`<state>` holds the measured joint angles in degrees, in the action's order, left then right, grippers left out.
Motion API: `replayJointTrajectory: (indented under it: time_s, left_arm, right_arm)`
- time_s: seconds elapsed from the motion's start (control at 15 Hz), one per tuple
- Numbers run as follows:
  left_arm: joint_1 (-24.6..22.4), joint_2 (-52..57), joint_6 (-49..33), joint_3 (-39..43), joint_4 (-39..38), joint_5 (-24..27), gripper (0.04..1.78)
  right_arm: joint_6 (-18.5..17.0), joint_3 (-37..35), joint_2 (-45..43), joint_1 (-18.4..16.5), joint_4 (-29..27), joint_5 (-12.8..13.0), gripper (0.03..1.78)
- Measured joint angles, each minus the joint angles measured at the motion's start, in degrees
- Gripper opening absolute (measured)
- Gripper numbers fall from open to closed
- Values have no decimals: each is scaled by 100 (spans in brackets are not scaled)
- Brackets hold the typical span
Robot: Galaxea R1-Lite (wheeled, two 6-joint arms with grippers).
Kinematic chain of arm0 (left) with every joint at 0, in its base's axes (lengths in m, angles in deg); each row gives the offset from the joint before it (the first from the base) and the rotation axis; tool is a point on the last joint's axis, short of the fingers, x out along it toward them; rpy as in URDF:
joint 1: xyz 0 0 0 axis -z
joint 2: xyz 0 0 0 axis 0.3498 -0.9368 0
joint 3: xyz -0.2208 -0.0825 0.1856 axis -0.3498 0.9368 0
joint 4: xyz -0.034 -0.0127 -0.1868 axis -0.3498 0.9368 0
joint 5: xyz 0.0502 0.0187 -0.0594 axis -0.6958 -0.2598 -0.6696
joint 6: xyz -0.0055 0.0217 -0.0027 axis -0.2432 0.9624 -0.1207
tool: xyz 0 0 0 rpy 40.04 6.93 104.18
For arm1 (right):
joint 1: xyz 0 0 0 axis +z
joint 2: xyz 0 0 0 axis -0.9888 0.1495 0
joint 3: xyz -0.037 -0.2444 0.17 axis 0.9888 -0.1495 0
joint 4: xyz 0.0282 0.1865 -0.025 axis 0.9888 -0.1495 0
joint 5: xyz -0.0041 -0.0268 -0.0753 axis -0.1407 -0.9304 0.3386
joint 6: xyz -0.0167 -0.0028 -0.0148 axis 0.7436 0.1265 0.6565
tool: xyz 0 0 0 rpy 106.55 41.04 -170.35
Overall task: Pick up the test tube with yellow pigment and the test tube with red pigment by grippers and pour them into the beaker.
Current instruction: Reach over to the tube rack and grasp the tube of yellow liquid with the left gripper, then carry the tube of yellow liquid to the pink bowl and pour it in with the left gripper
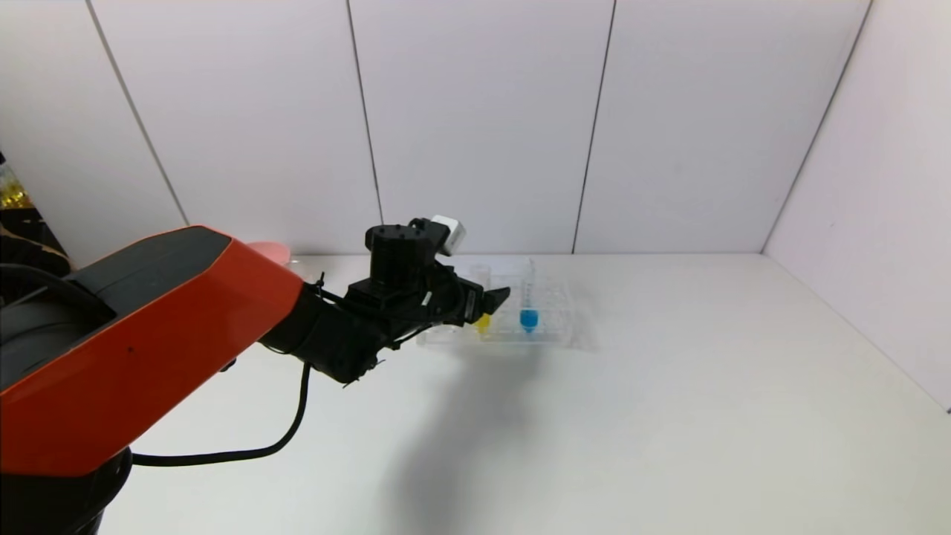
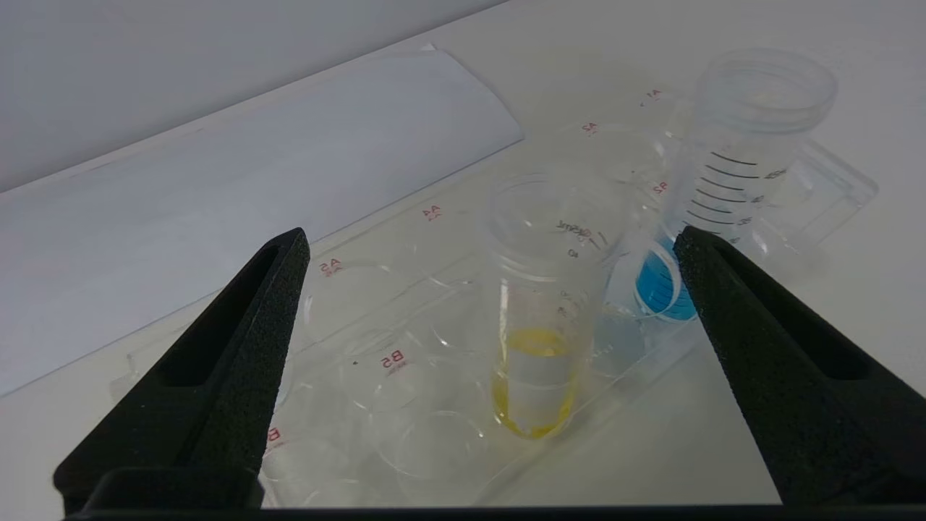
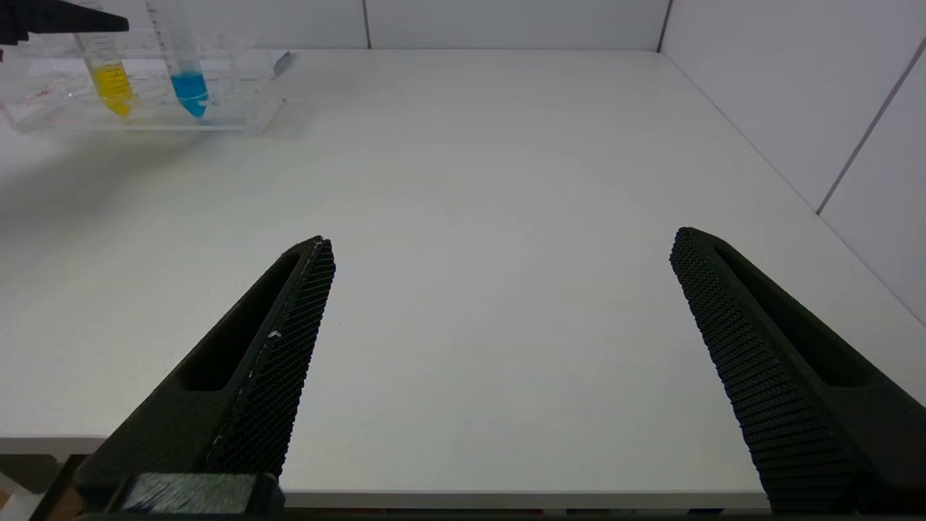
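A: Left gripper (image 2: 488, 246)?
B: Jaws wide, over the rack (image 2: 832, 192), yellow tube (image 2: 539, 362) between them, untouched (blue tube (image 2: 712, 210) just beside it).
A: Right gripper (image 3: 499, 253)?
B: Also wide, holding nothing, low over bare bench (image 3: 506, 145), well apart from the rack.
A: Red tube, beaker?
B: Cannot tell.

Left hand (image 2: 488, 242) extended forward, jaws wide; right hand (image 3: 499, 246) low, jaws wide.

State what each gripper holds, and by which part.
Nothing. The left gripper is open around the clear yellow-liquid test tube, untouched; the right gripper is open over bare table.
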<state>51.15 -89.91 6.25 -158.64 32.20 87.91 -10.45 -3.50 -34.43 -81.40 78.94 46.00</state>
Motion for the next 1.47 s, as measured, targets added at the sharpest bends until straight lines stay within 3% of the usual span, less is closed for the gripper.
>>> replayJointTrajectory:
  time_s: [0.47,0.67,1.0,1.07,1.47]
  left_arm:
    - [63,-43,-2,5,-2,-2,173]
    - [74,-63,4,-37,27,0,146]
    - [129,-87,2,-52,41,-5,59]
    - [140,-87,-2,-52,83,-10,48]
    - [171,-72,17,-50,110,-10,45]
  right_arm:
    - [0,0,0,0,0,2,170]
    - [0,0,0,0,0,0,170]
    - [-2,0,0,0,0,0,170]
    - [-2,0,0,0,0,0,170]
    - [0,0,0,0,0,2,170]
